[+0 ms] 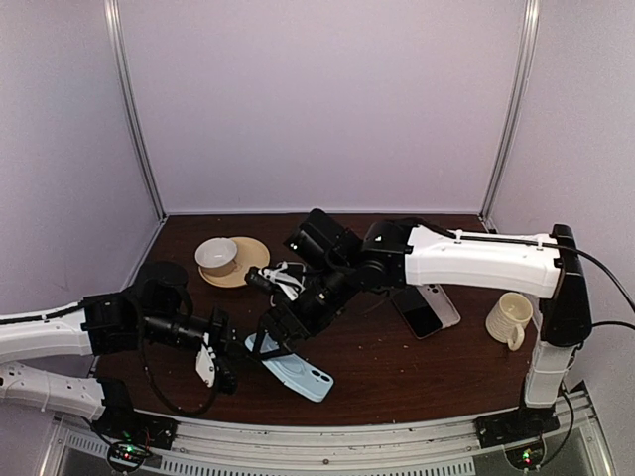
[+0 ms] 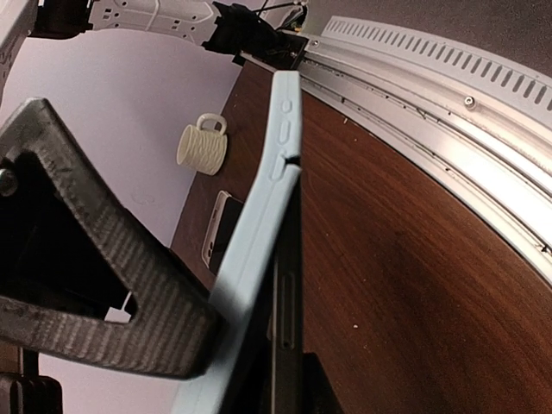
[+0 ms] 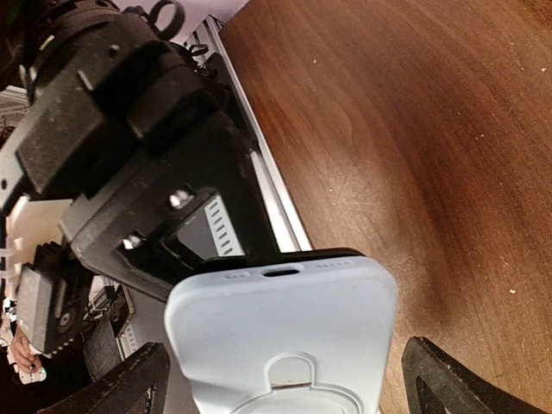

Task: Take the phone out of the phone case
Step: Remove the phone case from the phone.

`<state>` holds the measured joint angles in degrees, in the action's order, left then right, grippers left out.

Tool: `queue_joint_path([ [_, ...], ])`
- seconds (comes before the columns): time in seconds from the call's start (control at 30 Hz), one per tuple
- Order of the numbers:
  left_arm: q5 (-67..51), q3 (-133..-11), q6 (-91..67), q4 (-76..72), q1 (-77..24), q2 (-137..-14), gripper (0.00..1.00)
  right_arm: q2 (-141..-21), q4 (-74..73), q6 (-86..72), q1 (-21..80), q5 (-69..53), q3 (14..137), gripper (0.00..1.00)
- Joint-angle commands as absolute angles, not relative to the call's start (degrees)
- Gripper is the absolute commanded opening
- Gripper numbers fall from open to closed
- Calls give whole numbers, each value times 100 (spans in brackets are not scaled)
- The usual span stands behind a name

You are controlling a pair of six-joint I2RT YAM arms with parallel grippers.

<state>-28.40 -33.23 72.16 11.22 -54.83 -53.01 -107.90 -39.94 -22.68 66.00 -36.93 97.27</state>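
Light-blue phone case [image 1: 298, 369], phone [image 2: 286, 345] still inside, lies near, centre-left. Left gripper [image 1: 218, 367] clenched on the phone case's left end, anchoring it. Right gripper [image 3: 289, 375] spread wide, straddling the case, probably to peel.

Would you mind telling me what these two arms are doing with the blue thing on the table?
They are working a phone out of its case. The left gripper is pinched shut on an edge of the light blue phone case, which is peeling away from the dark phone inside. The right gripper stands open astride the case's held end. The phone is not yet out.
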Motion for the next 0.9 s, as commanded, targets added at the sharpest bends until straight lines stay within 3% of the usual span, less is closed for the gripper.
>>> queue_joint_path([
  [0.0,-3069,-3349,7251,621,-5512,-5148,0,-10838,-4256,-2079,6510,-3332,9862,99],
  [0.33,-3173,-3349,7247,624,-5523,-5126,0,-11001,-3878,-2158,6507,-4228,9861,98],
  [0.67,-3215,-3349,7233,616,-5528,-5128,0,-11040,-3687,-2153,6483,-4508,9887,73],
  [0.87,-3202,-3357,7225,642,-5525,-5128,0,-10983,-3725,-2149,6460,-4456,9845,67],
])
